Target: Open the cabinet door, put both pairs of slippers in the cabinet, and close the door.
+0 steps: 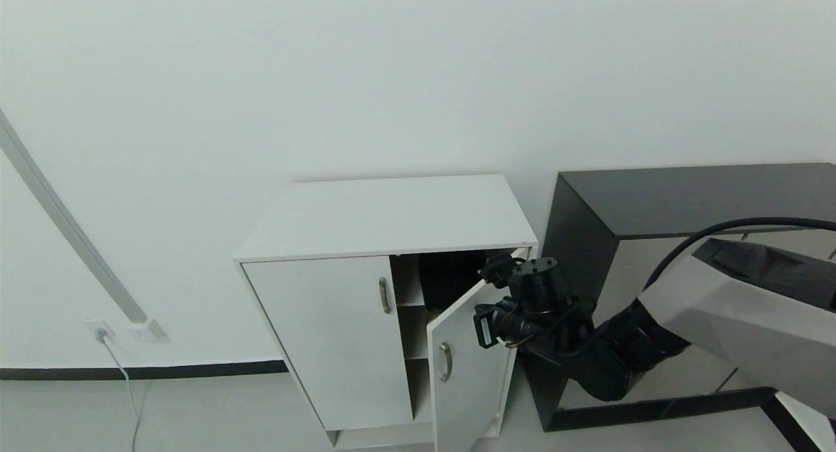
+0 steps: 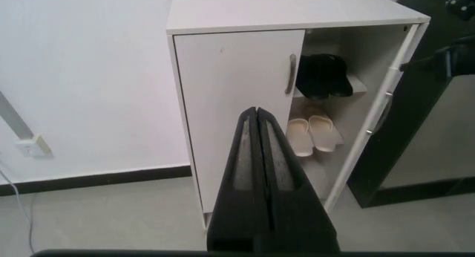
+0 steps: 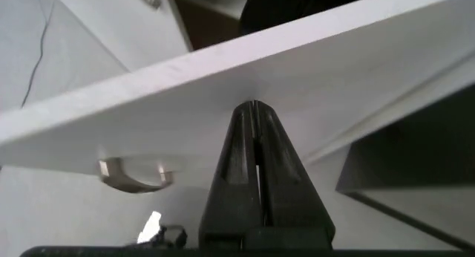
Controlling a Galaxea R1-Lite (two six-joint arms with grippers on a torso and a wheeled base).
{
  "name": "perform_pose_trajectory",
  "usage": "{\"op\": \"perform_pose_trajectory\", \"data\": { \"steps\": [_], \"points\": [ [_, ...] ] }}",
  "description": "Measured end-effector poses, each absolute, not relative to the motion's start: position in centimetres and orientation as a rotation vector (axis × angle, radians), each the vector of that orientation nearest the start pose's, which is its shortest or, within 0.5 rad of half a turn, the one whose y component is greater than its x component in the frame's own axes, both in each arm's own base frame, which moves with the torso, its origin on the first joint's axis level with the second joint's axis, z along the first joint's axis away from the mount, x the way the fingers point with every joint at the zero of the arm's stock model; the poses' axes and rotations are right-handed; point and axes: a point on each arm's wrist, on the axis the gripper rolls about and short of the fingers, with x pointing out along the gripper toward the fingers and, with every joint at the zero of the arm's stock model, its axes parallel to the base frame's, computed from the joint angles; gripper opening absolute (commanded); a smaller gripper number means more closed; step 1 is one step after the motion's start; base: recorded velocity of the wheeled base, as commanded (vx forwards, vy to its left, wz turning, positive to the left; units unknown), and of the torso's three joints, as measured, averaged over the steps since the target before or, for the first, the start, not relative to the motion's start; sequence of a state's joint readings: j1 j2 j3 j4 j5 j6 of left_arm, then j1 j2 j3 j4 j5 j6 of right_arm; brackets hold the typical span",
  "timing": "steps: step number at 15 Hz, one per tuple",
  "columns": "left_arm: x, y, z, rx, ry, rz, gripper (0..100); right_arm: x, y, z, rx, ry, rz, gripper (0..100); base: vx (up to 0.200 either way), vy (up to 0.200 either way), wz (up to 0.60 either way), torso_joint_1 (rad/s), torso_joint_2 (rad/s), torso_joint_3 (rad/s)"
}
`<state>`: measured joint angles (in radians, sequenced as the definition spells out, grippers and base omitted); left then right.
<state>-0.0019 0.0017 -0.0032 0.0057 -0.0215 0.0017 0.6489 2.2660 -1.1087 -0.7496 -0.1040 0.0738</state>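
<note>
The white cabinet (image 1: 392,217) has its left door (image 1: 333,338) closed and its right door (image 1: 470,380) partly open. Black slippers (image 2: 323,75) lie on the upper shelf, and they also show dark in the gap (image 1: 450,275). Pale slippers (image 2: 315,133) lie as a pair on the shelf below. My right gripper (image 1: 491,269) is shut, with its tips against the outer face of the right door (image 3: 297,71) near the top edge, above the door's handle (image 3: 137,175). My left gripper (image 2: 257,112) is shut and holds nothing, some way back from the cabinet front.
A black table (image 1: 653,197) stands close to the cabinet's right side, so the open door swings into a narrow gap. A wall socket with a cable (image 1: 98,332) is low on the left wall. Bare floor (image 1: 163,413) lies before the cabinet.
</note>
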Motion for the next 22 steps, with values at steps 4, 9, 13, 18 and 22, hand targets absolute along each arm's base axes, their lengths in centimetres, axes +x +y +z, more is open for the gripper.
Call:
{"op": "perform_pose_trajectory", "data": {
  "steps": [4, 9, 13, 18, 22],
  "points": [
    [-2.3, 0.0, 7.6, 0.002, 0.004, -0.023, 0, 37.2, 26.2, 5.4, -0.056, 0.351, 0.492, 0, 0.000, 0.000, 0.00, 0.000, 0.00, 0.000],
    [-2.3, 0.0, 7.6, 0.002, 0.005, -0.024, 0, 40.1, 26.1, 4.5, -0.037, 0.313, 0.457, 0, 0.000, 0.000, 0.00, 0.000, 0.00, 0.000],
    [-2.3, 0.0, 7.6, 0.002, 0.004, -0.023, 0, 41.2, 25.9, 4.4, -0.032, 0.301, 0.441, 0, 0.000, 0.000, 0.00, 0.000, 0.00, 0.000],
    [-2.3, 0.0, 7.6, 0.002, 0.005, -0.023, 0, 42.4, 25.4, 4.4, -0.025, 0.290, 0.420, 0, 0.000, 0.000, 0.00, 0.000, 0.00, 0.000],
    [-2.3, 0.0, 7.6, 0.002, 0.004, -0.024, 0, 43.0, 25.1, 4.6, -0.022, 0.287, 0.411, 0, 0.000, 0.000, 0.00, 0.000, 0.00, 0.000]
  ]
}}
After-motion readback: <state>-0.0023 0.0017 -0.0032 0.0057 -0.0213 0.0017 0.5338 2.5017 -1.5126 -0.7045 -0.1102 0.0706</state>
